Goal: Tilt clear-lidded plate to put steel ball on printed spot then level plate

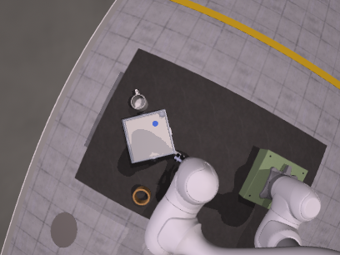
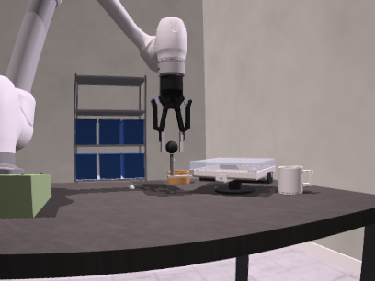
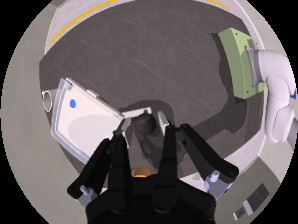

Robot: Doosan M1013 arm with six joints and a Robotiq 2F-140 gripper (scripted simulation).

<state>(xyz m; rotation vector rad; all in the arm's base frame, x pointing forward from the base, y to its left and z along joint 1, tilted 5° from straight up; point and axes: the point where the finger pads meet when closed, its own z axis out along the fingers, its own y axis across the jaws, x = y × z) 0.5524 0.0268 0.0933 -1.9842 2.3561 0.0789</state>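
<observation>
The square plate (image 1: 142, 146) (image 2: 232, 166) (image 3: 80, 129) with a clear lid sits on a black pedestal and looks about level. Its blue printed spot (image 1: 155, 123) (image 3: 72, 103) is near the far corner. The steel ball (image 1: 162, 113) rests in the plate's corner next to the mug, apart from the spot. A lever with a black knob (image 2: 172, 147) stands upright beside the plate. My gripper (image 2: 171, 146) (image 3: 145, 120) hangs straight down with its fingers partly open on either side of the knob, with small gaps to it. In the overhead view the arm hides the gripper.
A white mug (image 1: 138, 102) (image 2: 290, 180) stands close to the plate's far corner. An orange tape roll (image 1: 142, 196) (image 2: 178, 174) lies near the lever. A green block (image 1: 267, 175) (image 2: 20, 195) (image 3: 236, 63) carries the arm's base. A small white ball (image 2: 131, 186) lies on the table.
</observation>
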